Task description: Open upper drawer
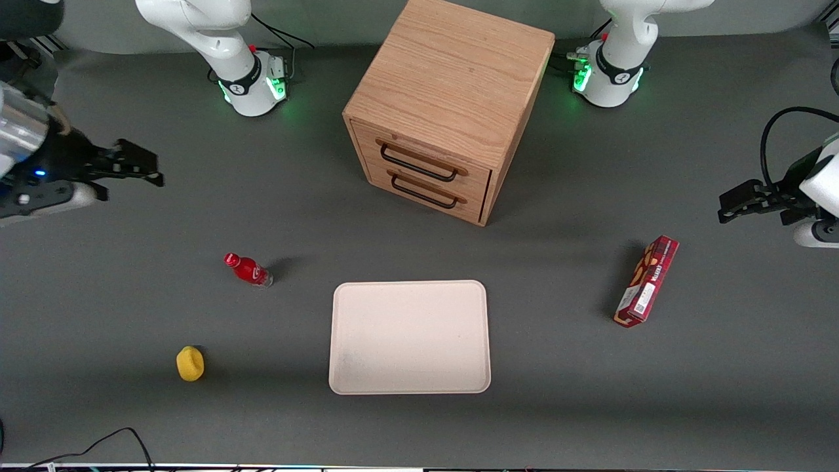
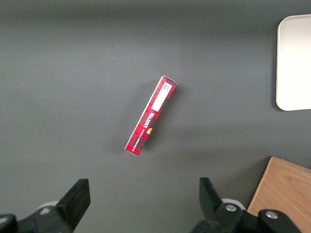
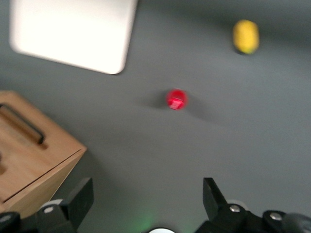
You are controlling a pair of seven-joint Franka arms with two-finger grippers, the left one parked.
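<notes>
A light oak cabinet [image 1: 452,85] stands at the middle of the table's back. Its upper drawer [image 1: 423,157] is closed, with a thin black bar handle [image 1: 418,164]. The lower drawer [image 1: 426,189] is closed too. My gripper [image 1: 134,164] hangs open and empty above the table toward the working arm's end, well away from the cabinet. In the right wrist view the open gripper [image 3: 148,199] holds nothing, with the cabinet's corner [image 3: 34,155] and a black handle [image 3: 24,125] at the edge.
A cream tray [image 1: 409,337] lies nearer the front camera than the cabinet. A red bottle [image 1: 248,269] and a yellow object [image 1: 190,364] lie toward the working arm's end. A red box [image 1: 645,280] lies toward the parked arm's end.
</notes>
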